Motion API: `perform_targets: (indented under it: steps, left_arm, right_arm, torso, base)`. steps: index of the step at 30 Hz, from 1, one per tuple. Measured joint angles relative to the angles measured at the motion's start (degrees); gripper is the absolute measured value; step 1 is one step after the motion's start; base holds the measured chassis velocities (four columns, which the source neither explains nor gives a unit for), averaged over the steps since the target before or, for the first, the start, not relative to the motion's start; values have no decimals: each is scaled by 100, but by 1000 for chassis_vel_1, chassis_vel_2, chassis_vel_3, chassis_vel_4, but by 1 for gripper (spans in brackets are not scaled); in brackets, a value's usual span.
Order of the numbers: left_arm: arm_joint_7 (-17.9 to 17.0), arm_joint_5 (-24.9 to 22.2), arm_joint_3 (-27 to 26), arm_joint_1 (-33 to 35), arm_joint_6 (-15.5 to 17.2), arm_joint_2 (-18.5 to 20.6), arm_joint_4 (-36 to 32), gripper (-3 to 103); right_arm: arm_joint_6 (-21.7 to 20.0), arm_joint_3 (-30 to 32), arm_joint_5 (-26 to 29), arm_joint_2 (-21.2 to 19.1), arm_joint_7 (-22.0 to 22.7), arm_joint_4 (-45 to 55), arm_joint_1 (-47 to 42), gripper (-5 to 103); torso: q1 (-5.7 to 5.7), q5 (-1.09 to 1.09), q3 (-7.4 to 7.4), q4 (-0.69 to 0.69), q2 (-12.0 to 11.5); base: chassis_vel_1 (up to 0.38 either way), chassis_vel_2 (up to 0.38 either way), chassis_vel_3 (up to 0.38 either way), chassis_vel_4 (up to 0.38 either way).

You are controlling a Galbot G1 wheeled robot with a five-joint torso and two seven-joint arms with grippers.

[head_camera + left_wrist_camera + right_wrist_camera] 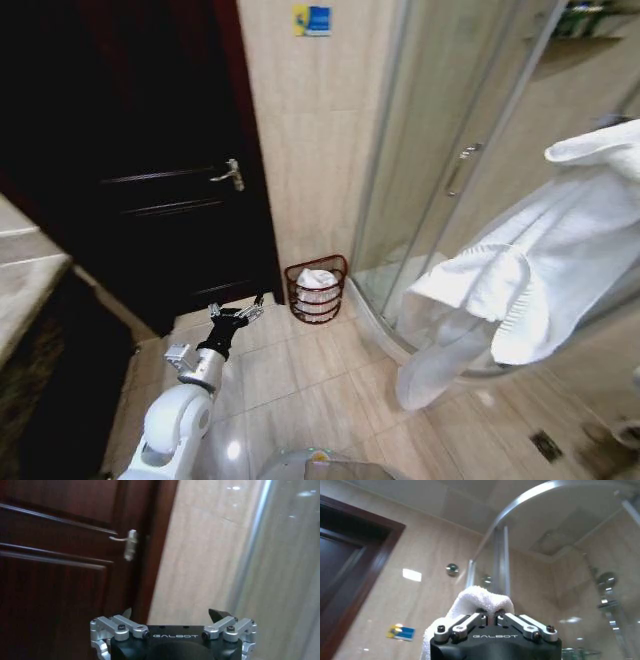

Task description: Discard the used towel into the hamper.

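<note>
My right gripper (490,615), jaws clamped on the towel (540,260), holds it high at the right. The hamper (317,290) stands by the door (130,150). Left gripper (236,316), jaws apart, idles low. I judge the towel must hang centred over the rim before release.

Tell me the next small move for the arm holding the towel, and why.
Probably carry the right gripper, shut on the white towel, left and down toward the hamper. The towel hangs high and well right of the hamper by the wall.
</note>
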Motion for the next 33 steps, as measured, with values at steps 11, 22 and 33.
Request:
perform_targets:
  steps: [11,22,33]
  left_arm:
    - [0,0,0,1,0,0,0,100]
    - [0,0,0,1,0,0,0,100]
    - [0,0,0,0,0,0,0,100]
  right_arm:
    - [23,-6,-7,15,0,0,1,7]
    - [31,-35,-13,36,7,0,-12,7]
    - [5,-20,-44,44,91,0,-56,7]
  torso:
    - [-2,-1,-2,2,-1]
    - [4,0,4,-2,9]
    - [82,0,91,-3,176]
  base:
    - [114,115,111,104]
    - [0,0,0,0]
    - [0,0,0,0]
